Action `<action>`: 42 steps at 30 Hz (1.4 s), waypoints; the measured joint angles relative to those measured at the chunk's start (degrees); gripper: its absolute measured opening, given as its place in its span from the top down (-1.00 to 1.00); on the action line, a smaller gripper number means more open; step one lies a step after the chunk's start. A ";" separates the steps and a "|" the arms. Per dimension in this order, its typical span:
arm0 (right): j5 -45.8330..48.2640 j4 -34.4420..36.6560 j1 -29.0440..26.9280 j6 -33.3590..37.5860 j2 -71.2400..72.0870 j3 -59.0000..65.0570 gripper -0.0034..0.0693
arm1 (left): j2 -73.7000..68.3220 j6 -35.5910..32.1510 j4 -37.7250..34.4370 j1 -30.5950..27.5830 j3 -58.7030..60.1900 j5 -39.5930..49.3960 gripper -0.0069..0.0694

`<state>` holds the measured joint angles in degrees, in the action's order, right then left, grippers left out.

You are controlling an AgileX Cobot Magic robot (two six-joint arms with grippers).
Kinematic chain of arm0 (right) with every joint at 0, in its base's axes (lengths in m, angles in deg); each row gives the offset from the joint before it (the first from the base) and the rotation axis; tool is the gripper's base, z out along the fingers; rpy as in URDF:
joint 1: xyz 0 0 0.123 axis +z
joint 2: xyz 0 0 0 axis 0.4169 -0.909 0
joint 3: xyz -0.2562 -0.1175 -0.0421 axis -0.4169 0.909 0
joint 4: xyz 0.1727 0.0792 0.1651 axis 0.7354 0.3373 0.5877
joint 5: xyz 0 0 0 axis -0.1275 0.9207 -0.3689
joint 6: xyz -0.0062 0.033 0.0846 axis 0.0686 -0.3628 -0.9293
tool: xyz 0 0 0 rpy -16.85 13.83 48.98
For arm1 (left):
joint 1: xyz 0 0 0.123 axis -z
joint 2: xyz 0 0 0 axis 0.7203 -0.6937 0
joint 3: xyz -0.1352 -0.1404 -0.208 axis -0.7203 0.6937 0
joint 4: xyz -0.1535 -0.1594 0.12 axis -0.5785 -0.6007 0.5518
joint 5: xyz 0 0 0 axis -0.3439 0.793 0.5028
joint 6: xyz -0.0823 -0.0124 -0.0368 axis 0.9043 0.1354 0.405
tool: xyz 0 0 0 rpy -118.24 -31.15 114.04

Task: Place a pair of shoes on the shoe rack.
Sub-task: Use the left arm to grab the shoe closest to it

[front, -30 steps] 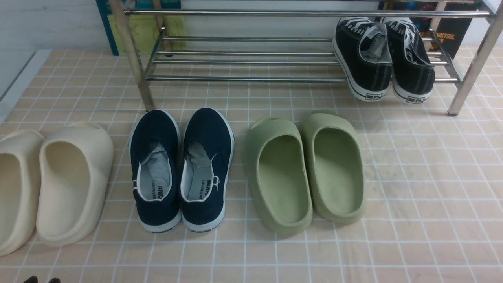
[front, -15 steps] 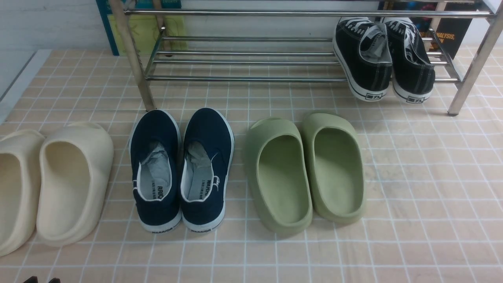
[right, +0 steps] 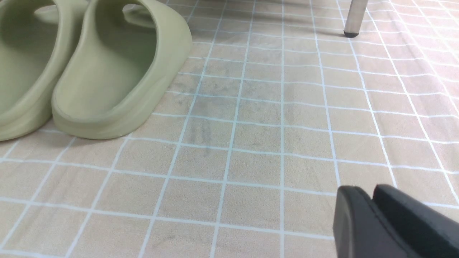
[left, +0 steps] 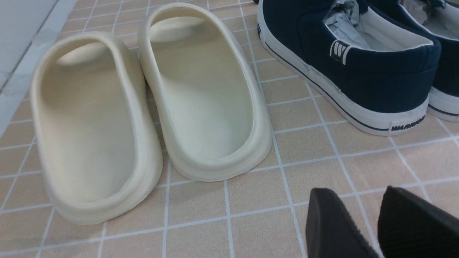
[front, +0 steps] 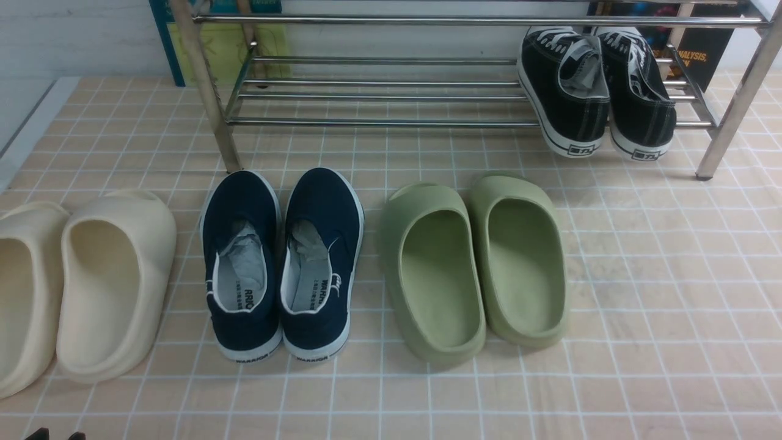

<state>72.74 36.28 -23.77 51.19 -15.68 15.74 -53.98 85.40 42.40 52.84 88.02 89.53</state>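
The pair of navy slip-on shoes stands side by side on the tiled floor, left shoe [front: 241, 214] and right shoe [front: 327, 208], heels towards me and toes just short of the chrome shoe rack [front: 379, 122]. In the left wrist view the left navy shoe [left: 358, 71] lies ahead of my left gripper [left: 358, 195]. That gripper is open and empty above the floor, and only its tips show at the bottom edge of the front view [front: 54, 436]. My right gripper [right: 369, 191] is shut and empty over bare tiles, out of the front view.
Black lace-up sneakers [front: 568, 104] sit on the rack's right end. Green slippers [front: 434, 275] stand to the right of the navy pair, cream slippers [front: 110, 275] to the left. A rack leg [right: 353, 18] shows far ahead in the right wrist view.
The left gripper's tips have shifted slightly left at the bottom edge of the front view. The shoes have not moved.
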 joint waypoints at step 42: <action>0.00 0.00 0.00 0.00 0.00 0.00 0.53 | -34.08 8.93 -8.20 0.00 -30.98 -12.85 0.81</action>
<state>72.74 36.28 -23.77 51.19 -15.68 15.74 -88.06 94.34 34.20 52.84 57.04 76.69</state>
